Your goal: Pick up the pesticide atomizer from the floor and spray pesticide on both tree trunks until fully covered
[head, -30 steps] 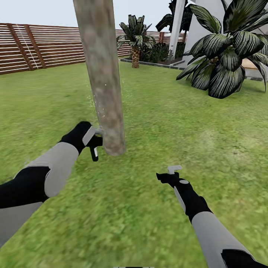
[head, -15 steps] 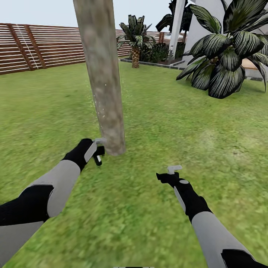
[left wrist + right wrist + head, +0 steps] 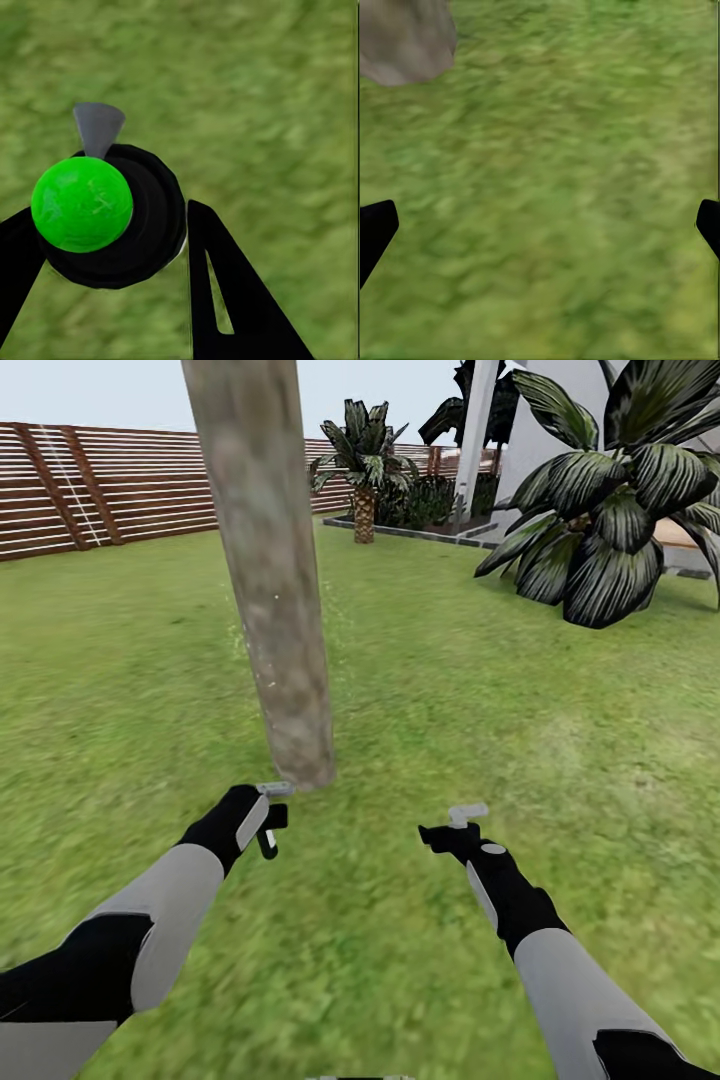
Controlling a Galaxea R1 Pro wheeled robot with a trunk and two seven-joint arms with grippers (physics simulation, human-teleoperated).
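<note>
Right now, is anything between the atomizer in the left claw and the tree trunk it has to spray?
Nothing visible: the pesticide atomizer sits in the left claw just short of the tree trunk base, with only grass between them.

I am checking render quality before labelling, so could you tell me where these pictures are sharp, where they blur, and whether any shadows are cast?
Head view: tree trunk and fence fairly crisp, near grass smeared, no cast shadows, flat light. Left wrist view: pesticide atomizer sharp against mottled lawn. Right wrist view: soft, blotchy grass, blurred trunk base.
</note>
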